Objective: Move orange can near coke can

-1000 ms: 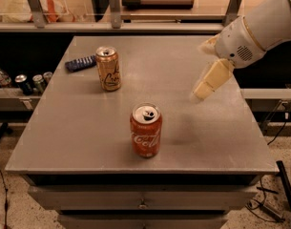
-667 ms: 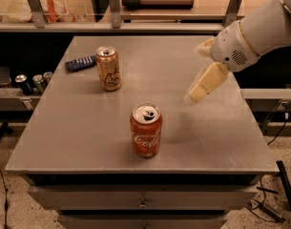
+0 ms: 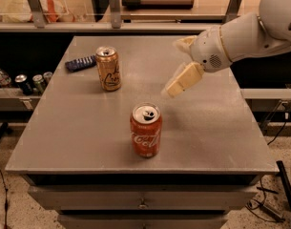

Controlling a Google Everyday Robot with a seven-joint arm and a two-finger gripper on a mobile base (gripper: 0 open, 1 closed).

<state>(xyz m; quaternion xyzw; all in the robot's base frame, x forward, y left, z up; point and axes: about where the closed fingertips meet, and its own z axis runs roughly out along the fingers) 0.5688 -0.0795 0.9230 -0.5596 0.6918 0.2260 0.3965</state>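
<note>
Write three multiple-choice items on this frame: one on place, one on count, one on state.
1. Where does the orange can stand relative to the coke can?
A) touching it
B) farther back and left in view, apart
C) on top of it

2. How many cans stand on the table?
A) one
B) two
C) four

3. What is the claw doing?
A) gripping the orange can
B) resting on the coke can
C) hanging above the table, right of both cans, touching neither

Key:
1 B, bare tabletop lies between them.
2 B, only these two stand on it.
3 C, it is apart from both cans.
</note>
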